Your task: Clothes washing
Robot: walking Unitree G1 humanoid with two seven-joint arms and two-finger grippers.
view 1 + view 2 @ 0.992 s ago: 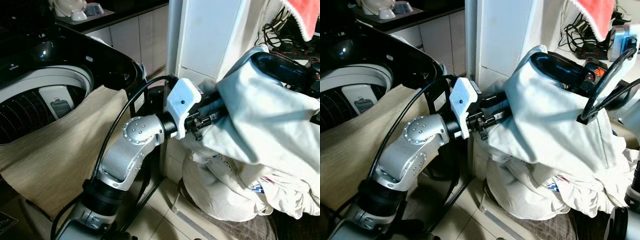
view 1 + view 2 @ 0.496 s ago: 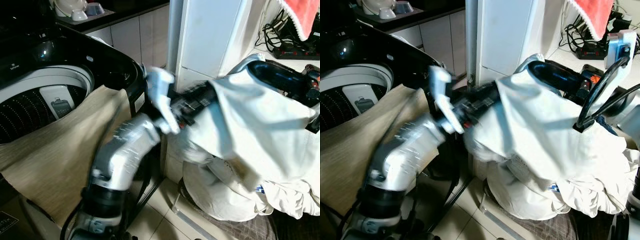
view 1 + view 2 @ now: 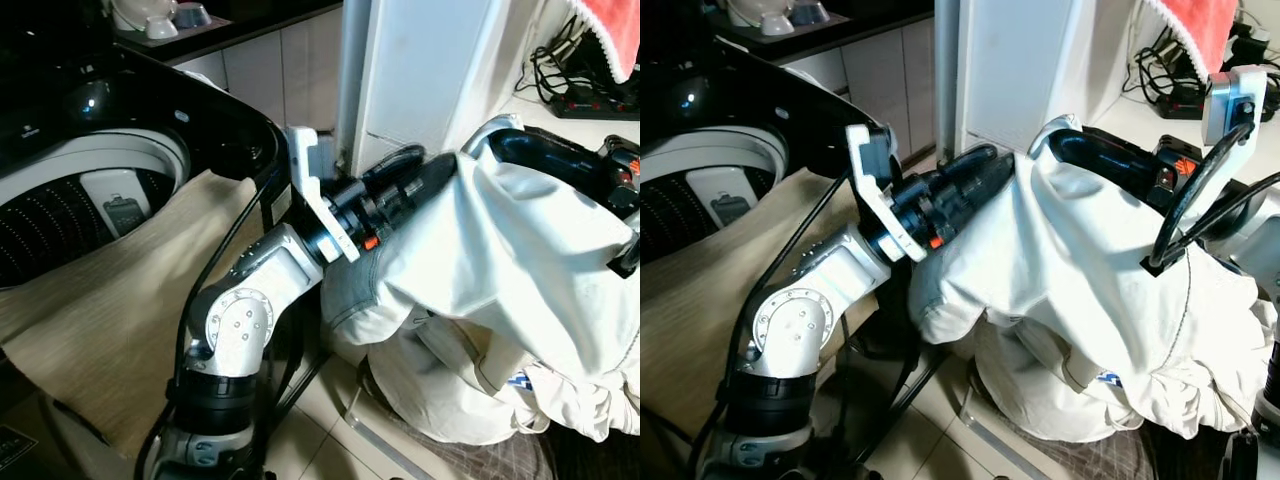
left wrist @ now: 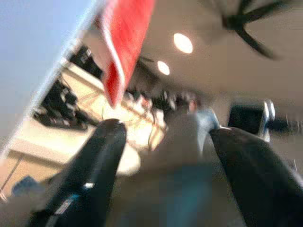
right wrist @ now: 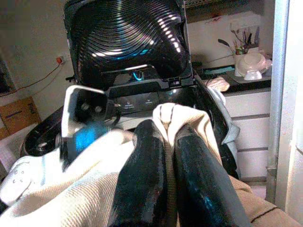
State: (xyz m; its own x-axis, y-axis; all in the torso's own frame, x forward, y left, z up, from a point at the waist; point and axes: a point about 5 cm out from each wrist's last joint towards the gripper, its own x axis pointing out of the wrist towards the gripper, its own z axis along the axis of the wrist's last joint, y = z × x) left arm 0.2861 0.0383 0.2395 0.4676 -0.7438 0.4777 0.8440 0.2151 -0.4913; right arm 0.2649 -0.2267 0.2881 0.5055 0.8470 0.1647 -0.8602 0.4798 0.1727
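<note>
Cream garment (image 3: 520, 260), crumpled, draped over both arms; right end effector (image 5: 163, 142) pinches it; left's (image 4: 163, 142) spread apart.

My left gripper (image 4: 163, 142) reaches under the white garment (image 3: 510, 260), fingers spread apart. My right gripper (image 5: 165, 151) pinches that garment's fold between closed fingers.

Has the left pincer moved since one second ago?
Yes. The left pincer has risen and turned against the white pillar, lifting the white cloth garment.
</note>
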